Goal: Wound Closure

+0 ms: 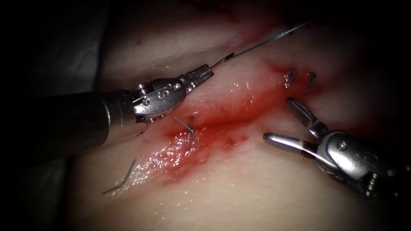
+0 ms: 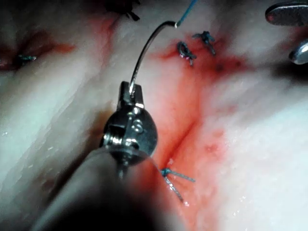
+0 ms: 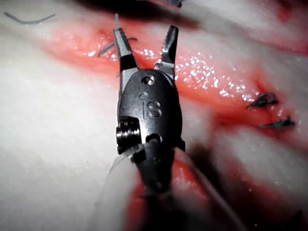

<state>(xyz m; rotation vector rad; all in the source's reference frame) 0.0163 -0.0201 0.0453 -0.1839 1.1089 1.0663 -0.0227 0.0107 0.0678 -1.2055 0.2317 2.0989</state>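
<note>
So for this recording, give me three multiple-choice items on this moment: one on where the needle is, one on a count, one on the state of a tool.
1. Where is the needle?
A. Buried in the tissue on the right of the cut
B. Held in the left tool, clear of the tissue
C. Held in the right tool

2. How many knotted stitches sit close together at the far end of the cut, beyond the right tool's tips?
A. None
B. Two
C. Five

3. How does the right tool stand?
A. Open, holding nothing
B. Shut on the thread
C. Shut on the tissue

Answers:
1 B: the left wrist view shows the left tool gripping one end of the needle's curve, the thread trailing from the other end.
2 B: the stitches lie as a pair.
3 A: its jaws are spread, with nothing between them.
</note>
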